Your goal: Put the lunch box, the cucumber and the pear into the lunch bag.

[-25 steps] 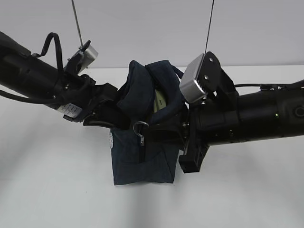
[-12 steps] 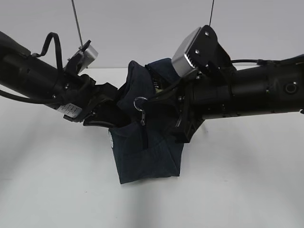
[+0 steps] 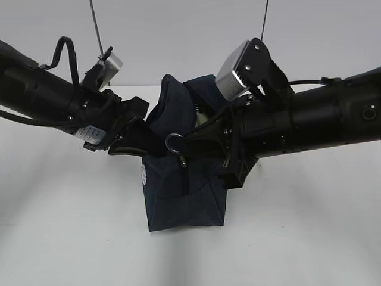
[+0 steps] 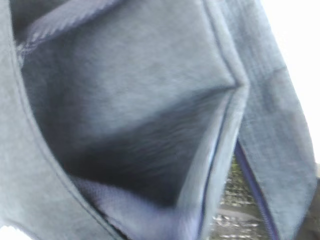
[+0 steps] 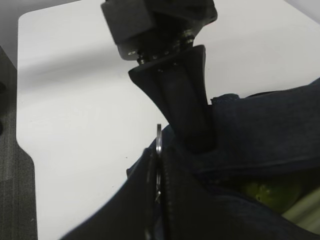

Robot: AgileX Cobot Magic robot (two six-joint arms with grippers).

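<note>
Both tools grip the soft, floppy lunch bag (image 3: 181, 196); left tool (image 3: 136, 143) pinches its rim; right tool (image 3: 205, 138) pinches the zip ring (image 3: 173, 143), the firmest hold.

Blurred lunch bag (image 4: 125, 115) fabric filling left wrist view, green item (image 5: 270, 192) inside, perhaps the pear, mostly hidden

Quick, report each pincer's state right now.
Left pincer: closed, clamped on the lunch bag fabric at its left edge.
Right pincer: closed on the bag's ring pull.
</note>
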